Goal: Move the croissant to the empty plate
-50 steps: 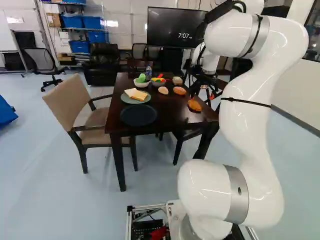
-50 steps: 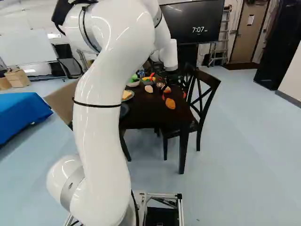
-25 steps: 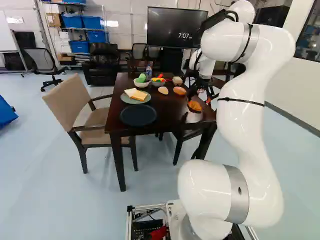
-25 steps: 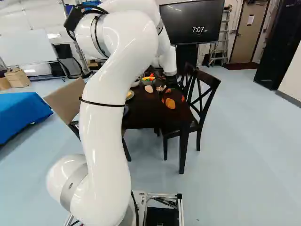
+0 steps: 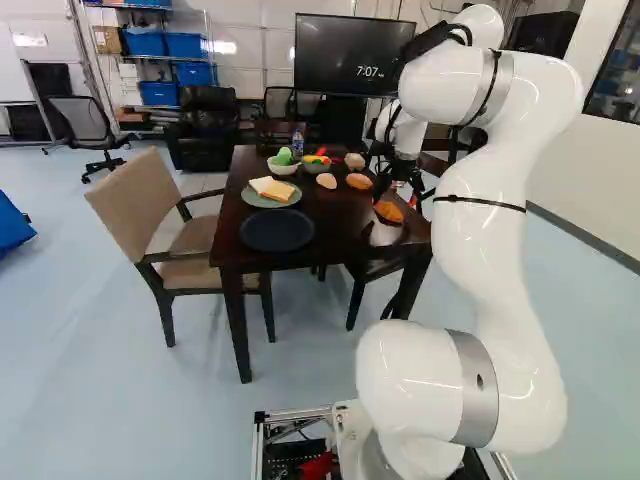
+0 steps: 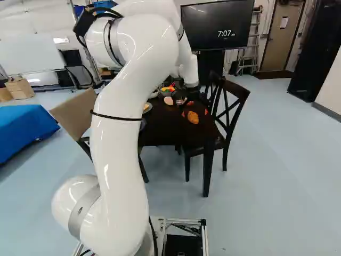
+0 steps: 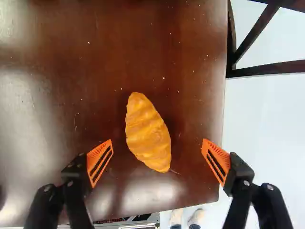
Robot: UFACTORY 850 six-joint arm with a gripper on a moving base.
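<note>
The gripper (image 6: pixel 194 113) hangs over the near right part of the dark table, around the orange-brown croissant (image 6: pixel 193 118). In the wrist view the gripper (image 7: pixel 158 160) stands wide open, its orange pads apart on either side of the croissant (image 7: pixel 147 133), which lies on bare wood slightly ahead of the fingertips, untouched. The empty dark plate (image 5: pixel 277 230) lies at the table's near left part in the left base view. Behind it, a green plate (image 5: pixel 251 197) holds bread and yellow slices.
Farther back on the table (image 5: pixel 330 215) stand two bowls (image 5: pixel 284 168) (image 5: pixel 316 166) of colourful food, a bottle (image 5: pixel 298 142) and several bread-like pieces (image 5: pixel 359 181). A beige chair (image 5: pixel 150 205) stands left of the table, a dark chair (image 6: pixel 230 106) at its right.
The arm has swung leftward in the left base view, and the gripper has come lower and closer around the croissant. Base, croissant and plates stay where they were.
</note>
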